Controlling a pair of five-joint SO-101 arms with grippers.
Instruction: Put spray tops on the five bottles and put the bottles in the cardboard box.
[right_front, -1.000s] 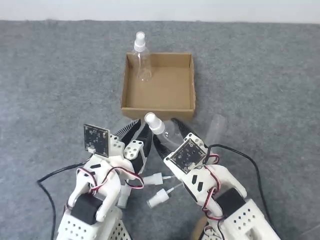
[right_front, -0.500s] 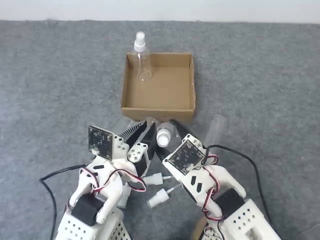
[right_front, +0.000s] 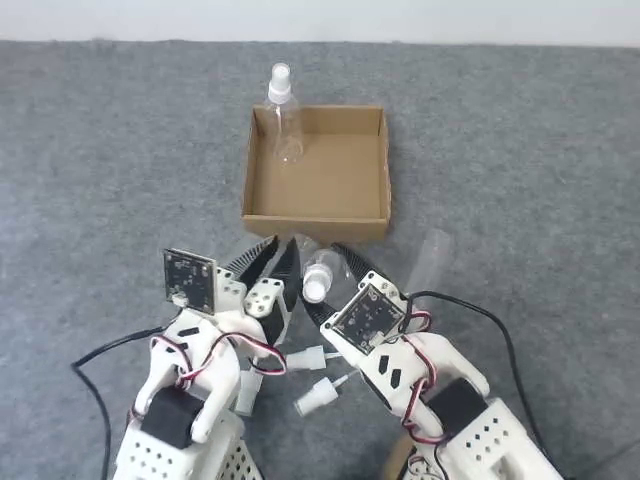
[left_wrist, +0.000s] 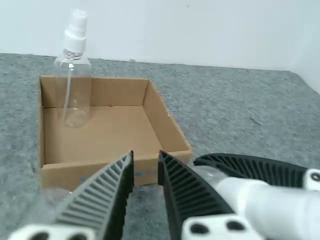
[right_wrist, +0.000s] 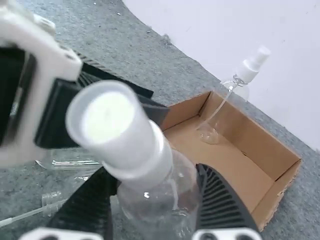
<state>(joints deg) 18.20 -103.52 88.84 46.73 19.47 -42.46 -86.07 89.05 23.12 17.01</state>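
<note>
From above, the right gripper (right_front: 325, 275) clamps a tilted clear plastic bottle with a white spray top (right_front: 318, 272), just on the near side of the brown cardboard box (right_front: 315, 218). A second capped clear bottle (right_front: 285, 125) stands in the box's far left corner. In the left wrist view, the left gripper (left_wrist: 146, 157) is empty, its fingers a narrow slit apart. In the right wrist view, the fingers pinch the slick round body. It could twist loose, or clip the box's near wall going in.

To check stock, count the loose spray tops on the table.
3. One top lies on the table between the left arm and right arm; another lies just nearer their bases, and a third lies beside the left arm. More may be hidden under the arms.
</note>
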